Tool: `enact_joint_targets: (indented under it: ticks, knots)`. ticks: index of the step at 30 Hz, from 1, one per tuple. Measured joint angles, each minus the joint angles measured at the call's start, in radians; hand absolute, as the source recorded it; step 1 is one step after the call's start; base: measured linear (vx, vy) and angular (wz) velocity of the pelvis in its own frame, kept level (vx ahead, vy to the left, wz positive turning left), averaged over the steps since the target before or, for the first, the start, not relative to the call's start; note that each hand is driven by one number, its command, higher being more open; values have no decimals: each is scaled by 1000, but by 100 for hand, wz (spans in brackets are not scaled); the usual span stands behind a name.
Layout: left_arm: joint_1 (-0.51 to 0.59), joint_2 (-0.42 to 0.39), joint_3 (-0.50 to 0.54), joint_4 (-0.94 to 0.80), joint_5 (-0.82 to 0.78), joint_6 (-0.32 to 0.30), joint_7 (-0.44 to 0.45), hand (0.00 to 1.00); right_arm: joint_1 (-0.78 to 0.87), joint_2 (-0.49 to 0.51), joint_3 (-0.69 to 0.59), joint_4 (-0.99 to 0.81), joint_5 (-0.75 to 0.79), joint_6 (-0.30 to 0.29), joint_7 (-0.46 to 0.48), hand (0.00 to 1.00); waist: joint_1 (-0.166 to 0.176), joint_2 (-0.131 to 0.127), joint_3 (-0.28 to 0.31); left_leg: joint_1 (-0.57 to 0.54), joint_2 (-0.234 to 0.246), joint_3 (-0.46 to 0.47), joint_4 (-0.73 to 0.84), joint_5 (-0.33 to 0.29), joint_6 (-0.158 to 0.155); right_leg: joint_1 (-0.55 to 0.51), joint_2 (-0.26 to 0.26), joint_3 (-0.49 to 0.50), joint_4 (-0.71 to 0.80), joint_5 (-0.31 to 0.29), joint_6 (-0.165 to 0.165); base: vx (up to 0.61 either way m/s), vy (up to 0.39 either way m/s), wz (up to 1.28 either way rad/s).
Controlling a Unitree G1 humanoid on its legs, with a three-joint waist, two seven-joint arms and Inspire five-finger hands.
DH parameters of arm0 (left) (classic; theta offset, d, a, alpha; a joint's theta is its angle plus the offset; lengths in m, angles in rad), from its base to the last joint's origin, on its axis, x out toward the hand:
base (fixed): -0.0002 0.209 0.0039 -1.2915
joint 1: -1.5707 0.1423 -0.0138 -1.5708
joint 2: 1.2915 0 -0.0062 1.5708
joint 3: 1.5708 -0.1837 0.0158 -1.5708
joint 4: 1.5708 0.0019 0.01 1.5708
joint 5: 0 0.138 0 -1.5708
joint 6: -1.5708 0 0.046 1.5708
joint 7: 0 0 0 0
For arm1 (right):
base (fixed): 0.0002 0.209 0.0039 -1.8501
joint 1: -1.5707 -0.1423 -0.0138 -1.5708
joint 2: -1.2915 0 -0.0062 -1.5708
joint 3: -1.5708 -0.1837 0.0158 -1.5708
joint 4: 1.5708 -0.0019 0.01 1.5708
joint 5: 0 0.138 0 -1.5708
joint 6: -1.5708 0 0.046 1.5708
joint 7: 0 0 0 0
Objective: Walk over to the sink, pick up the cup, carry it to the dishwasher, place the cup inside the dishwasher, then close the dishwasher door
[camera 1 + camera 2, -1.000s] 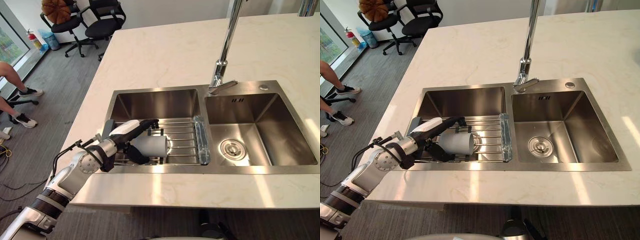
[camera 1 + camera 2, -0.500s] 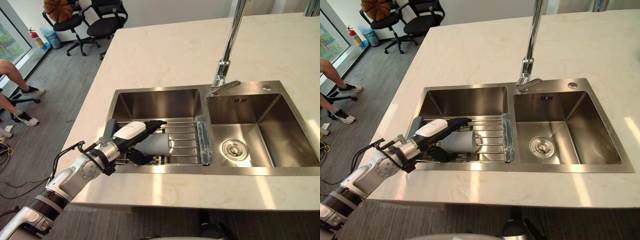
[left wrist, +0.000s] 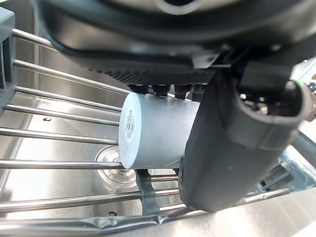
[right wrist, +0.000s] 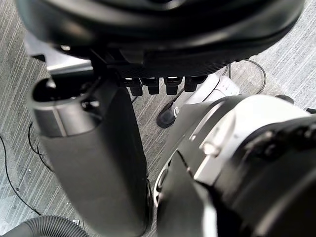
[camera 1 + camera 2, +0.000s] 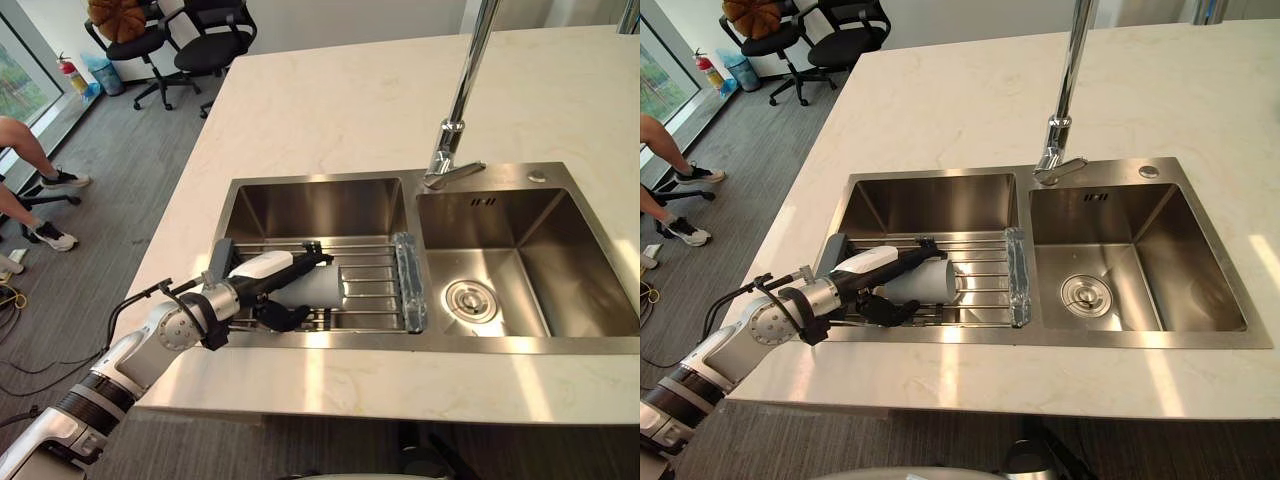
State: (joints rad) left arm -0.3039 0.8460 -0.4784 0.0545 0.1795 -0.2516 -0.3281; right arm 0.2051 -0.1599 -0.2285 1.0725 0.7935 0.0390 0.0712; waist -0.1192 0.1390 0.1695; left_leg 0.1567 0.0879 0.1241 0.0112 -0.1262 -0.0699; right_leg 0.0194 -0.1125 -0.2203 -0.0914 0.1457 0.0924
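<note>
A pale grey cup (image 5: 320, 285) lies on its side on a wire rack (image 5: 375, 292) across the left basin of the steel sink (image 5: 320, 182). My left hand (image 5: 262, 275) reaches in from the counter's near left edge. Its straight fingers lie over the top of the cup and its thumb (image 3: 232, 148) sits against the cup's near side. The cup (image 3: 158, 133) shows between them in the left wrist view, base toward the camera. My right hand (image 4: 89, 148) hangs low over the floor, fingers relaxed.
A tall faucet (image 5: 460, 100) rises behind the divider between the basins. The right basin (image 5: 520, 260) holds only its drain. Pale stone counter surrounds the sink. Office chairs (image 5: 200, 40) and a seated person's legs (image 5: 30, 160) are far left on the grey floor.
My left hand has settled lower and closer round the cup, fingers now resting across its top. The cup has stayed on the rack. The camera has shifted slightly.
</note>
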Motion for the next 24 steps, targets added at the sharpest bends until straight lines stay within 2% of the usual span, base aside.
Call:
enact_joint_targets:
  ticks: [7, 18, 24]
  knots:
    - [-52, 4, -24, -6, -2, 49, -84, 100, -1, -5, 0, 1, 1, 11, -6, 100, -2, -1, -4, 0, 0, 5, 0, -1, 1, 0, 0, 2, 0, 0, 0, 0, 0, 0]
    - [-134, 35, -81, -4, -1, 50, -154, 100, 0, -8, -3, 4, 12, 23, -9, 100, -9, 1, -5, 4, -2, 20, -1, -4, 4, -5, 1, 16, 0, 0, 0, 0, 0, -3]
    - [-164, 52, -118, -1, -1, 53, -159, 100, 0, -8, -10, 4, 42, 27, -8, 100, -27, 4, -6, 5, -3, 23, -2, -5, 4, -6, 1, 20, 0, 0, 0, -11, -5, -1]
